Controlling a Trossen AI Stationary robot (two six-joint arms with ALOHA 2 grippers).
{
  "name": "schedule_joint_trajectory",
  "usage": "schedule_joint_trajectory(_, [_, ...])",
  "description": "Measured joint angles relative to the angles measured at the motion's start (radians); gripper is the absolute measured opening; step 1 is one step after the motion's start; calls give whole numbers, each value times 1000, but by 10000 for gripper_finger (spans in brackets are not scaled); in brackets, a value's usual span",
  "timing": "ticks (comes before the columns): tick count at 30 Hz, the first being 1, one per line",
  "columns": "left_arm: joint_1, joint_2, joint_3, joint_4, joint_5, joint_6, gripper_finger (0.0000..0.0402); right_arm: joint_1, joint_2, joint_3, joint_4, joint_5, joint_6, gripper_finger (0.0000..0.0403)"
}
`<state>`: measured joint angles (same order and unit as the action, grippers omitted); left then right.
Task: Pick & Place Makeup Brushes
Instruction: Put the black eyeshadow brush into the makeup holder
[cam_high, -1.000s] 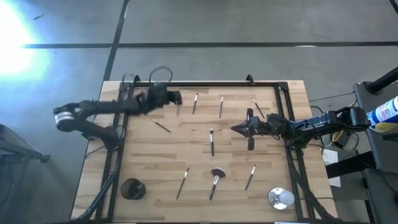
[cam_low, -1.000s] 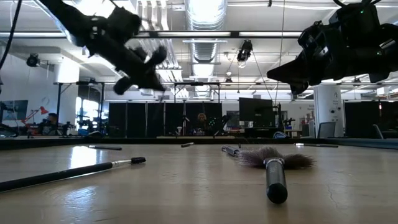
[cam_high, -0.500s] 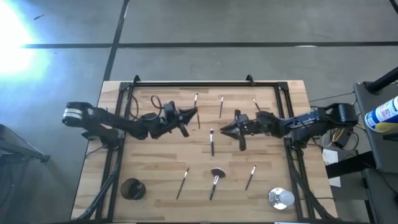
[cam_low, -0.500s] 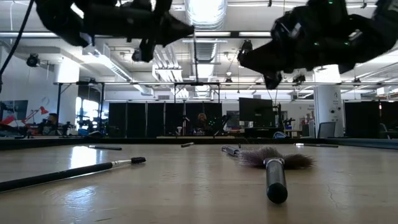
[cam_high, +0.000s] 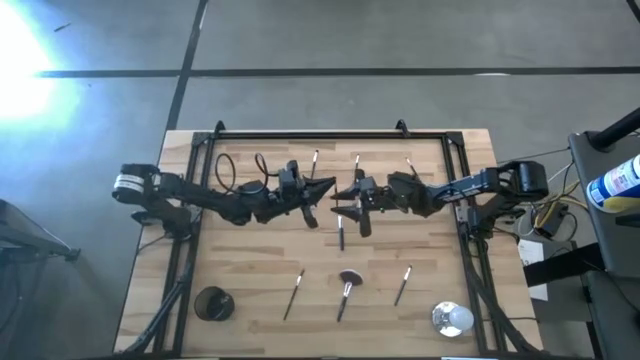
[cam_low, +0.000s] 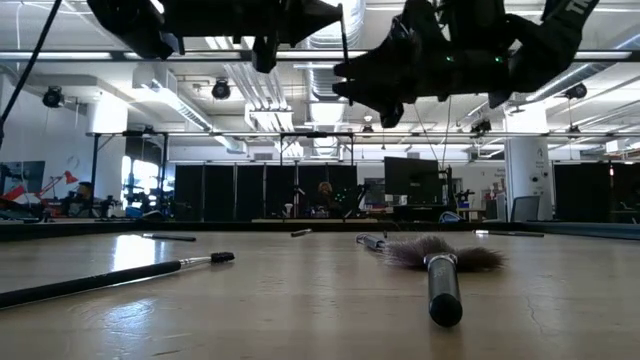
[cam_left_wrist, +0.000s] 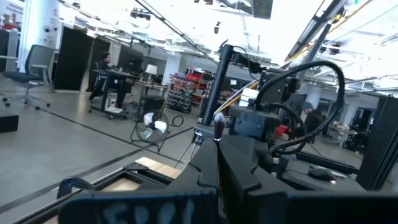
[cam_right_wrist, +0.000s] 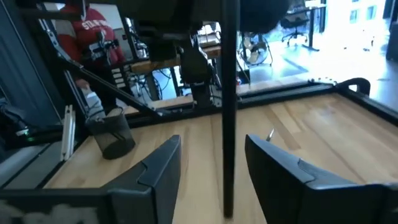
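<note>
My left gripper (cam_high: 320, 197) reaches in from the left over the table's middle, shut on a thin dark makeup brush (cam_right_wrist: 227, 124). My right gripper (cam_high: 343, 197) faces it from the right, open. Its two fingers (cam_right_wrist: 158, 168) stand on either side of the brush's lower part without touching it. In the low view the brush (cam_low: 345, 35) shows as a thin upright line between the two grippers, high above the table. Several other makeup brushes lie flat on the wood, among them a fluffy-headed one (cam_high: 346, 288) and a dark one (cam_high: 341, 230) below the grippers. My left gripper pinches the brush's handle near its upper end (cam_left_wrist: 218, 132) between its two fingers. The fingers come about level from the table's left and lie across the brush. A short reddish tip stands above them. The brush hangs upright below, clear of the table.
A black cup (cam_high: 213, 303) stands at the near left corner, also seen in the right wrist view (cam_right_wrist: 115, 138). A round shiny object (cam_high: 452, 318) sits at the near right. Brushes lie along the far side (cam_high: 356, 168) and the near side (cam_high: 296, 293). A black frame (cam_high: 330, 135) rims the table.
Both grippers have come toward each other over the table's middle and risen. My left gripper went from the far left toward the right and near side, tipping up to about level with the brush. My right gripper went toward the left edge.
</note>
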<state>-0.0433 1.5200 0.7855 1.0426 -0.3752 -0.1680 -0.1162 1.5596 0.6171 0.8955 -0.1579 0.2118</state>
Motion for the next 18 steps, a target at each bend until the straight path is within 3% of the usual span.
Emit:
schedule_joint_trajectory(5, [-1,0,0,5,2,3,0,0,12,19,-1,3,-18,128])
schedule_joint_trajectory(11, [-1,-1,-2,4,4,2,0,0,-7,12,-10,-2,-38,22])
schedule_joint_trajectory(15, [-1,-23,-2,-67,36,-37,5,0,-37,4,-66,-8,-44,12])
schedule_joint_trajectory(18, [-4,-44,-3,-146,43,-54,30,1,-66,1,-84,-10,-48,11])
